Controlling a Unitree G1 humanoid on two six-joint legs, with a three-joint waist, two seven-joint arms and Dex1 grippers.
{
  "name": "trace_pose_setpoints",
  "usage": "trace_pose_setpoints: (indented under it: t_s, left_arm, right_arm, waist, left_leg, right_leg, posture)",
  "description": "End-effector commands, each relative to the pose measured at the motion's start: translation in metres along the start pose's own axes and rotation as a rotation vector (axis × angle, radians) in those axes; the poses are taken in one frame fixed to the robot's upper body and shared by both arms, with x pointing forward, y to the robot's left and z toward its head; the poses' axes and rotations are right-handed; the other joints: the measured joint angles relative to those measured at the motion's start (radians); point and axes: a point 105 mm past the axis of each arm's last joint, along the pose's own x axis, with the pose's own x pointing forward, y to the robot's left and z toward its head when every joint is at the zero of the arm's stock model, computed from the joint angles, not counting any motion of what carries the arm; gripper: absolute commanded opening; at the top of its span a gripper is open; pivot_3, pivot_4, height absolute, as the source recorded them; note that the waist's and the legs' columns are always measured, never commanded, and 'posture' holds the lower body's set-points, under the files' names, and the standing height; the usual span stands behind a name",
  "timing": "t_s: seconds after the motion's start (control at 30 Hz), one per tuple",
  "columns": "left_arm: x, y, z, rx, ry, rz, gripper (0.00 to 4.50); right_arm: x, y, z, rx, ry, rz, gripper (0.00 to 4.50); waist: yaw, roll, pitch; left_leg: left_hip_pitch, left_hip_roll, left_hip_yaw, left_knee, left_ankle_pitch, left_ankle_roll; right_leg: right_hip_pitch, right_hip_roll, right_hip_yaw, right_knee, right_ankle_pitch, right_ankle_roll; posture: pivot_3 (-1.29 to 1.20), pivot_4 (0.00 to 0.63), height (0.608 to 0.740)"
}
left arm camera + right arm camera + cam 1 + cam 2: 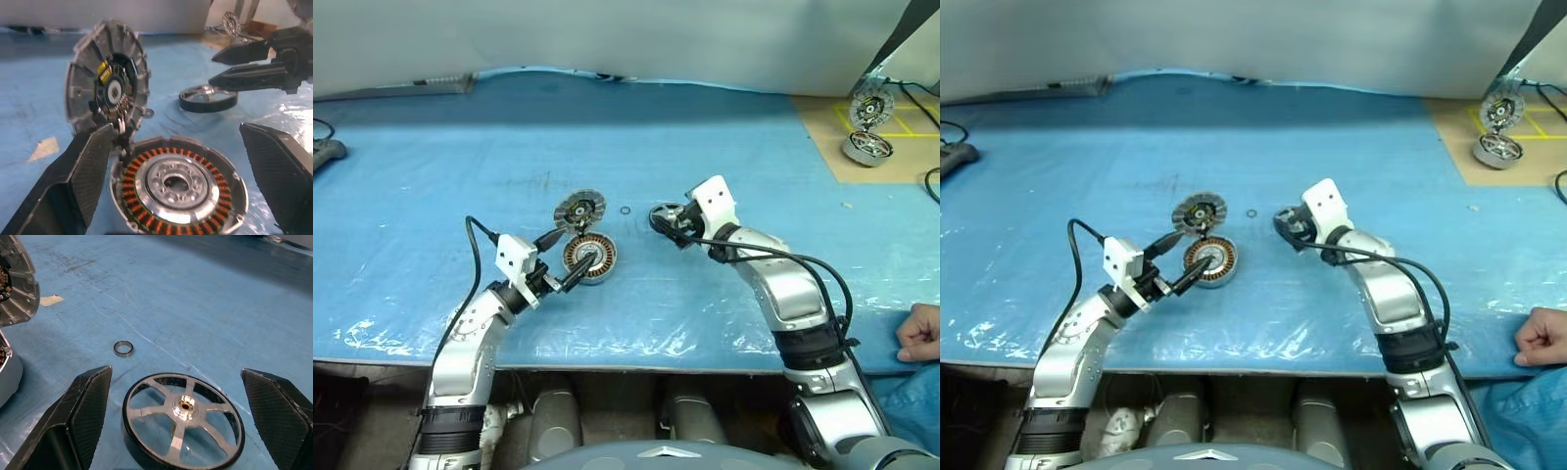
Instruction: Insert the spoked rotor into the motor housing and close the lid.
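The motor housing (590,258) lies mid-table on the blue sheet, its copper windings (142,171) showing. Its lid (579,209) stands tilted up behind it, ribbed inner face (107,93) turned toward me. My left gripper (570,257) is open, one finger on each side of the housing's near-left edge, low by the lid's joint. To the right, the spoked rotor (183,418) lies flat on the sheet. My right gripper (671,223) is open just over it, a finger (83,406) on each side of the rim, not touching.
A small metal ring (123,348) lies between lid and rotor. A second motor unit (868,147) with its raised lid (871,106) sits on a brown board at the back right. A person's hand (922,333) rests at the table's front right edge.
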Motion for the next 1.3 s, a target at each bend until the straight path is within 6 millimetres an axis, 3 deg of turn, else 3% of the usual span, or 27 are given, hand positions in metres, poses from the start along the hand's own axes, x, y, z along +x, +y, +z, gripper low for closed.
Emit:
trace_pose_setpoints:
  t_s: [0.03, 0.27, 0.4, 0.57, 0.73, 1.13, 1.23, 1.3]
  left_arm:
    - [0.000, -0.001, -0.001, 0.068, -0.019, 0.009, 4.44]
    - [0.001, 0.002, -0.005, 0.067, -0.009, 0.055, 4.44]
    - [0.006, 0.001, -0.007, 0.060, -0.006, 0.070, 4.44]
    - [-0.004, 0.009, -0.008, 0.070, -0.005, 0.097, 4.44]
    - [-0.006, 0.008, -0.008, 0.074, -0.002, 0.101, 4.44]
    - [-0.012, 0.009, -0.011, 0.090, 0.029, 0.104, 4.44]
    - [-0.017, 0.010, -0.015, 0.098, 0.055, 0.108, 4.50]
    - [-0.019, 0.011, -0.016, 0.100, 0.064, 0.108, 4.50]
  right_arm:
    - [0.008, -0.009, 0.019, -0.048, -0.050, 0.028, 4.50]
    - [0.044, -0.017, 0.028, -0.056, 0.088, 0.083, 4.50]
    - [0.063, -0.002, 0.035, -0.032, 0.128, 0.161, 4.50]
    - [0.081, 0.020, 0.026, -0.007, 0.166, 0.221, 4.50]
    - [0.091, 0.035, 0.025, 0.028, 0.165, 0.244, 4.50]
    - [0.099, 0.036, 0.000, 0.068, 0.252, 0.213, 4.50]
    - [0.099, 0.040, -0.003, 0.069, 0.258, 0.221, 3.89]
    - [0.099, 0.041, -0.004, 0.070, 0.259, 0.222, 3.24]
  waist:
    - [-0.002, 0.000, 0.000]
    - [-0.019, 0.000, 0.000]
    - [-0.021, 0.000, 0.000]
    - [-0.019, 0.000, 0.000]
    - [-0.018, 0.000, 0.000]
    - [-0.018, 0.000, 0.000]
    - [-0.019, 0.000, 0.000]
    - [-0.019, 0.000, 0.000]
  left_leg:
    - [0.000, 0.000, 0.000, 0.000, 0.000, 0.000]
    - [0.000, 0.000, 0.000, 0.004, 0.000, 0.000]
    - [0.000, 0.001, 0.000, 0.004, 0.000, 0.000]
    - [-0.001, 0.002, 0.000, 0.004, 0.002, 0.004]
    - [-0.002, 0.003, 0.000, 0.006, 0.002, 0.004]
    - [-0.001, 0.006, 0.000, 0.010, 0.000, 0.001]
    - [0.000, 0.007, 0.001, 0.010, 0.000, 0.001]
    - [0.000, 0.007, 0.001, 0.010, 0.000, 0.001]
  right_leg:
    - [0.000, 0.000, 0.000, 0.000, 0.000, 0.000]
    - [0.000, 0.000, 0.000, 0.003, 0.000, -0.001]
    - [0.000, 0.000, 0.000, 0.004, 0.000, -0.001]
    - [-0.001, 0.000, -0.002, 0.004, -0.001, -0.002]
    - [-0.001, 0.000, -0.002, 0.005, -0.001, -0.003]
    - [-0.002, 0.000, -0.005, 0.014, -0.003, -0.007]
    - [-0.002, 0.000, -0.005, 0.015, -0.003, -0.007]
    - [-0.002, 0.000, -0.005, 0.015, -0.004, -0.008]
  posture:
    - [0.00, 0.150, 0.740]
    - [0.00, 0.150, 0.740]
    - [0.00, 0.150, 0.740]
    - [0.00, 0.150, 0.740]
    - [0.00, 0.150, 0.740]
    - [0.00, 0.150, 0.740]
    - [0.00, 0.150, 0.740]
    - [0.00, 0.150, 0.740]
